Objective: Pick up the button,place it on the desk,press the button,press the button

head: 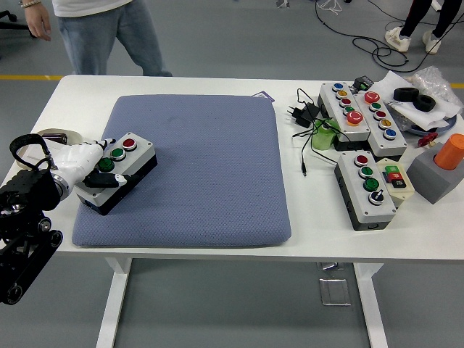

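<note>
A grey button box [119, 170] with a red button and two green buttons lies tilted at the left edge of the blue-grey cushion [203, 159]. My left hand [98, 165] comes in from the left and its white fingers [109, 179] are wrapped around the box's near left end, thumb on the front side. The right arm is not in view.
Several more button boxes [365, 188] stand on the right of the white table [304, 225], with a black power adapter and cable [303, 114], rolls of tape, and an orange cylinder on a grey block [442, 168]. A tape roll [56, 135] lies behind my hand. A person stands at the far left.
</note>
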